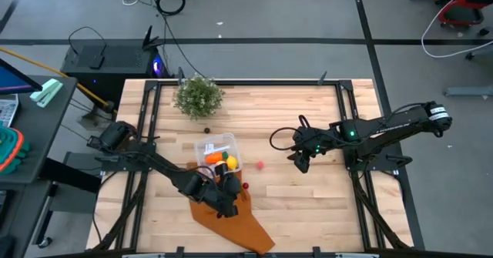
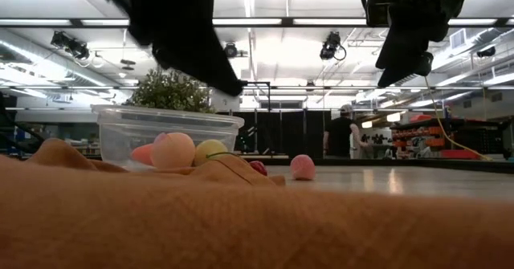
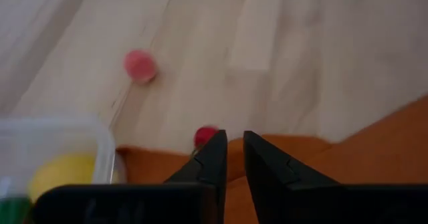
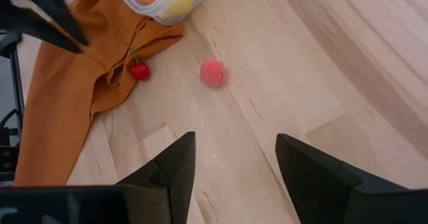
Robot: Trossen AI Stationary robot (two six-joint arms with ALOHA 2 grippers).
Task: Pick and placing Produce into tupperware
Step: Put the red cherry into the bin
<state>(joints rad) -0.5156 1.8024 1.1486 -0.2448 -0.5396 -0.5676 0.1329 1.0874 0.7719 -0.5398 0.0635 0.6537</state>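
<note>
On the pale wood-plank desk (image 1: 308, 196), near its middle, sits the tupperware (image 1: 218, 153): small clear plastic box, roughly square w/ rounded corners, white label (image 1: 219, 146) inside near one side, writing too small to read. Produce inside it: round orange ball (image 1: 213, 159), yellow lemon (image 1: 231, 163), and in the low view a pale peach-pink piece (image 2: 173, 150) against the front wall w/ a carrot-orange bit (image 2: 143, 153) beside it. Three pieces lie loose on the desk: a fuzzy-looking pink ball (image 1: 260, 165) well apart from the box on the right arm's side, a small glossy red cherry (image 1: 246, 185) w/ thin stem, just at the edge of the rust-orange cloth (image 1: 235, 219), and a small dark round one behind the box, near the plant. Cloth is soft, creased, spread from the box's front edge toward the desk's front. Left claw (image 1: 229, 206) is stretched low over the cloth just in front of the tupperware, arm reaching in diagonally from the left corner; its dark tapered fingers (image 3: 214, 158) are nearly together, only a thin slit between, nothing gripped, tips pointing toward the cherry. Right claw (image 1: 300, 162) hangs above bare desk, well right of the pink ball, arm bent in from the right side; fingers (image 4: 175, 162) part open, empty. Bushy green potted plant (image 1: 199, 96) stands toward the back of the desk, behind the box.
</note>
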